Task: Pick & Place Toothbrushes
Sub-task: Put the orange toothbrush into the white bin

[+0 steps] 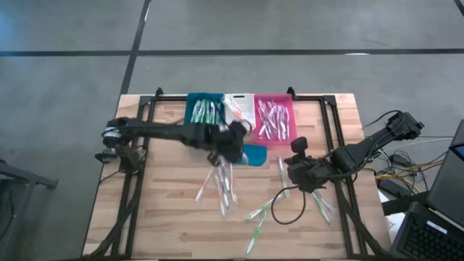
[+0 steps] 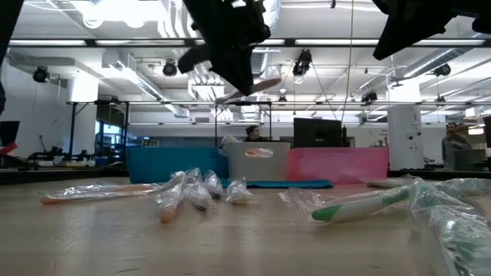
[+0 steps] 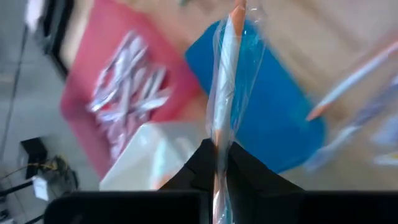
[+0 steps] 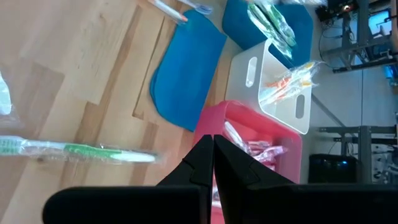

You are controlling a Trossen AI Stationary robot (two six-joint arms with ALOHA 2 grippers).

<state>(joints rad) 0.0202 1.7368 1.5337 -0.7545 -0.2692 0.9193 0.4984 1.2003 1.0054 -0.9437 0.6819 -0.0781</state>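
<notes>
Orange-tipped toothbrush (image 3: 225, 74) in clear wrap, clamped between the left hand (image 1: 233, 135) fingers, lifted off the wooden surface (image 1: 167, 217). Long axis running straight out ahead of the fingers in the left wrist view; nearly level in the low view, high above the bins. Hovering just in front of the white bin (image 1: 239, 109), over the near edge of the flat blue piece (image 1: 254, 154).

Teal bin (image 1: 205, 110) holding green-accented brushes, white bin a few orange ones, pink bin (image 1: 274, 119) a heap of pink ones, all three side by side along the far edge.

Loose toothbrushes (image 1: 225, 185) scattered on the surface in front of the bins: one cluster lying mostly near-to-far just below the left hand, green ones (image 1: 259, 212) lying diagonally nearer the front.

Right hand (image 1: 303, 174) shut on nothing, high over the surface at the right, near a green brush (image 4: 81, 150) lying across its view.
</notes>
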